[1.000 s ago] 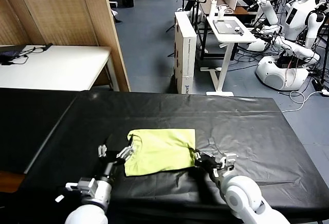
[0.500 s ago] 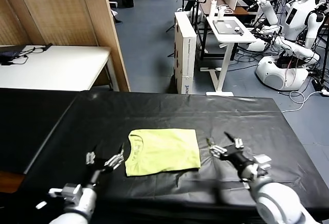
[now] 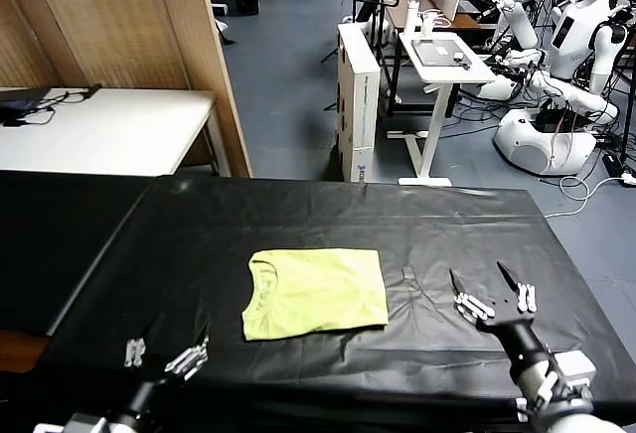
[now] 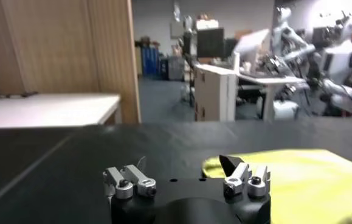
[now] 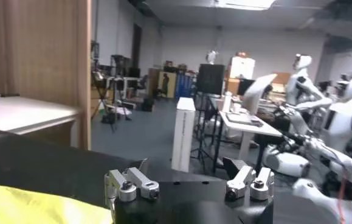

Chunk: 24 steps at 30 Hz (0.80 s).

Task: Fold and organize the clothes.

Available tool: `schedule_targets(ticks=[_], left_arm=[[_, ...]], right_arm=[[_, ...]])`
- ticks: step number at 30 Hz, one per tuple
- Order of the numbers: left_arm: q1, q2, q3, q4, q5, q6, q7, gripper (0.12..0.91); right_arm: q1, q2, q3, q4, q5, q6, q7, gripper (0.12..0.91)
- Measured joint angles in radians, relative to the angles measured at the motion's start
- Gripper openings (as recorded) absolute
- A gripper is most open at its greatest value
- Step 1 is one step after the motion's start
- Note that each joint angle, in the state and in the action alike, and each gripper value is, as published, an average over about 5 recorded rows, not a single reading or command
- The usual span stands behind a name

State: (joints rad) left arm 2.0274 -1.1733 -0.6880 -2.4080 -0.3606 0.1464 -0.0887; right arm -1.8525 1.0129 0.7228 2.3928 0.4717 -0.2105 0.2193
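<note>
Between my spread left jaws point(image 3: 166, 356) and right jaws point(image 3: 494, 299), the folded T-shirt point(image 3: 316, 292) lies flat; I retract both clear of it.

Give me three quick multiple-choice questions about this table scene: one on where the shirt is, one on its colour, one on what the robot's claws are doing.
1. Where does the shirt lie?
A. Folded flat on the black table, between the two grippers
B. Hanging off the table's edge
C. On the white desk behind

2. What colour is the shirt?
A. Red
B. Lime yellow-green
C. Navy blue

3. What are the grippers doing?
A. Both clamp the shirt
B. Only the right one holds the shirt
C. Both are open and apart from the shirt

Answers:
1. A: the head view shows it as a neat rectangle on the black cover, with the left gripper on one side and the right gripper on the other.
2. B: the fabric is plainly yellow-green.
3. C: both sets of fingers stand spread, with bare table between them and the shirt.
</note>
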Motion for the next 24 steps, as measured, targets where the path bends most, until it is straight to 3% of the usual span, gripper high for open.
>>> schedule_targets(ticks=[13, 24], left_arm=[[0.061, 0.005, -0.013, -0.002, -0.038, 0.015, -0.026, 0.907], [0.052, 0.018, -0.012, 0.008, -0.069, 0.046, -0.042, 0.907]], right_arm=[[-0.209, 0.06, -0.061, 0.031, -0.101, 0.048, 0.071, 0.907], [-0.251, 0.097, -0.103, 0.035, -0.149, 0.067, 0.091, 0.907]])
